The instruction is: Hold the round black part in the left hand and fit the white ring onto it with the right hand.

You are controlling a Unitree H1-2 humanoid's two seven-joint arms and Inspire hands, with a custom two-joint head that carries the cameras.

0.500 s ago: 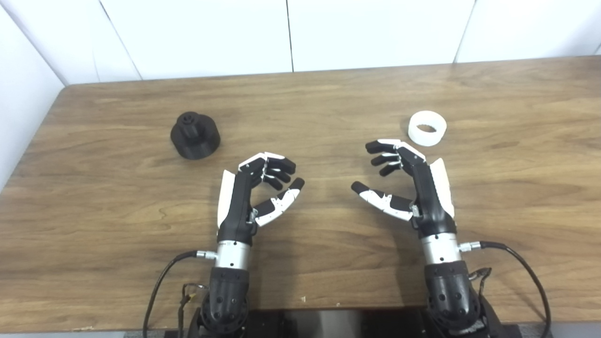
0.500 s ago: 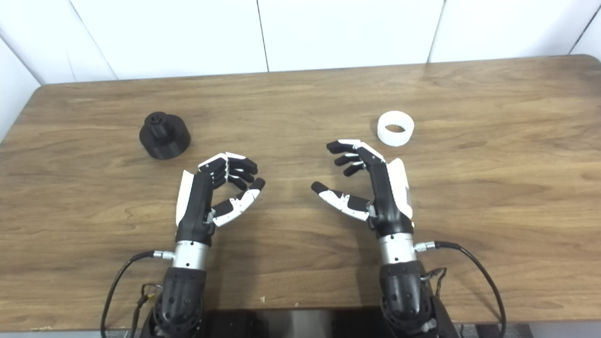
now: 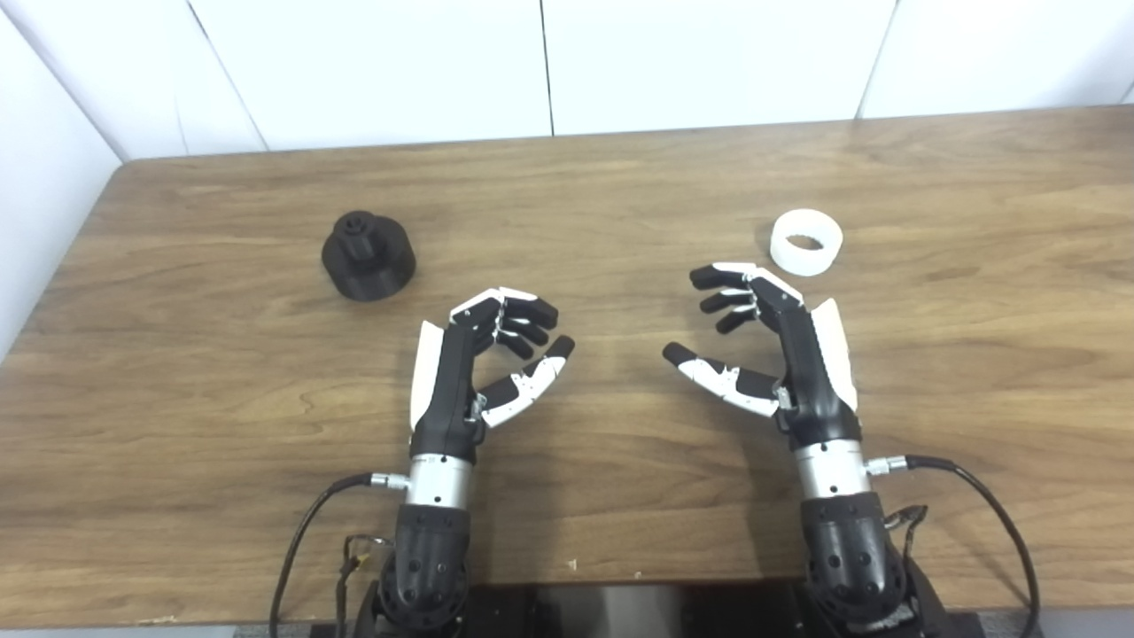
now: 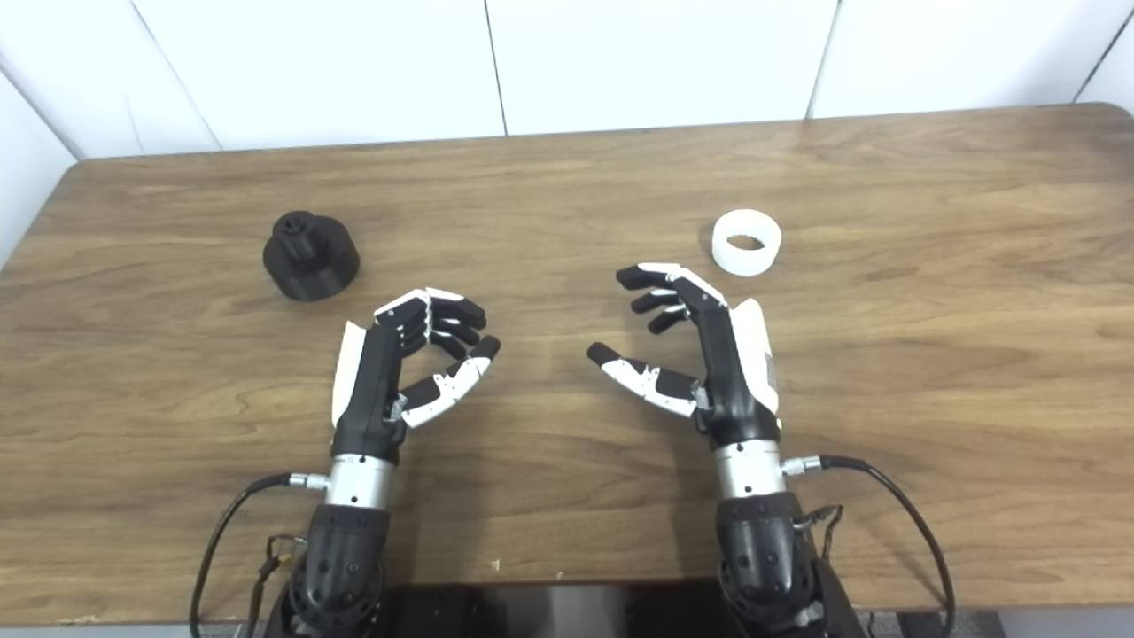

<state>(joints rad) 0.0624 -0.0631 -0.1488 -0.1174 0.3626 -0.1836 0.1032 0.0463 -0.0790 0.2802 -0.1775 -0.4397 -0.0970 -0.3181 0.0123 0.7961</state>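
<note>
The round black part (image 3: 368,256), a stepped disc with a small hub on top, stands on the wooden table (image 3: 567,195) at the left. The white ring (image 3: 805,241) lies flat on the table at the right. My left hand (image 3: 483,359) is open and empty, fingers curled, below and to the right of the black part and clear of it. My right hand (image 3: 766,341) is open and empty, its fingertips a short way below and left of the white ring, not touching it.
White wall panels (image 3: 545,62) stand behind the table's far edge. The table's left edge (image 3: 53,275) runs well to the left of the black part. Cables (image 3: 983,505) trail from both wrists at the front edge.
</note>
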